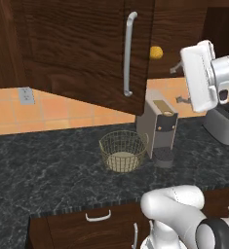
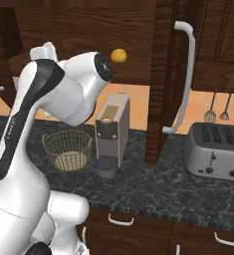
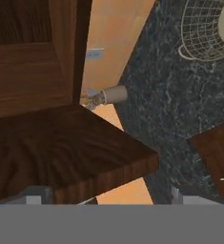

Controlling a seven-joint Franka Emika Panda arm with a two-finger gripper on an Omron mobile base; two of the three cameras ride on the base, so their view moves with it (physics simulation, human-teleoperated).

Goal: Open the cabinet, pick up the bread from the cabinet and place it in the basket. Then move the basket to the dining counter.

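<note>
The dark wood cabinet (image 1: 82, 44) hangs above the black worktop, its door with the long silver handle (image 1: 129, 53) swung out. The small yellow-orange bread (image 1: 156, 52) (image 2: 119, 55) lies on the shelf inside. My gripper (image 1: 178, 84) is up at shelf height, well out in front of the bread, open and holding nothing. In the hand view its fingertips (image 3: 35, 195) stand wide apart over a dark wood cabinet panel (image 3: 61, 147). The golden wire basket (image 1: 123, 151) (image 2: 67, 149) (image 3: 206, 31) sits on the worktop below, with nothing in it. The dining counter is out of view.
A beige coffee machine (image 1: 160, 126) (image 2: 111, 132) stands right beside the basket, under the open door. A silver toaster (image 2: 218, 149) sits further right. Utensils (image 2: 210, 114) hang on the orange tiled wall. Drawers (image 1: 99, 216) run below the worktop edge.
</note>
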